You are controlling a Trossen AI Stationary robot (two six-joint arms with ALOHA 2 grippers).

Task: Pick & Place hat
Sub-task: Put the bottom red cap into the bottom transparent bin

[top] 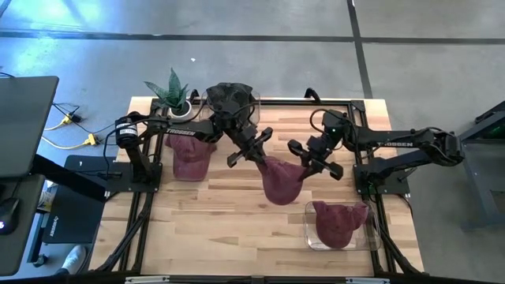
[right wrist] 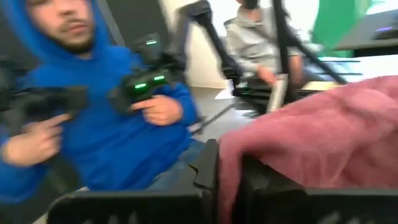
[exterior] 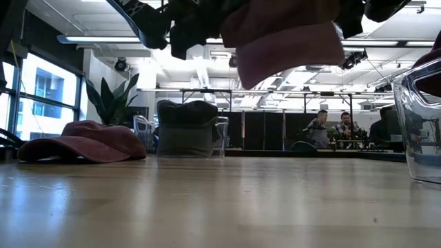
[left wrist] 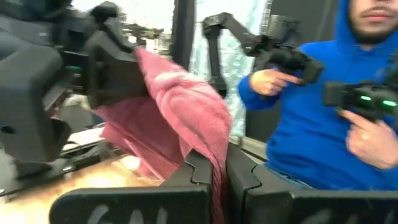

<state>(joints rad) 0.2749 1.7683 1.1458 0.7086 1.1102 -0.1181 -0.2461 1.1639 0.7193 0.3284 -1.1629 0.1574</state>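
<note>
hat (top: 282, 183): hanging mid-air over the desk (top: 213, 225), just up-left of the clear bin (top: 309, 234)
left pincer (top: 260, 158): pinching the hat's edge
right pincer (top: 304, 167): clamped on the other edge

The maroon cap (top: 282, 181) held up between both arms is soft, matt, washed-looking cloth. The table (top: 221, 229) is pale, smooth wood planks. At its right front corner, a clear glossy plastic bin (top: 309, 229) holds another cloth cap.
</note>
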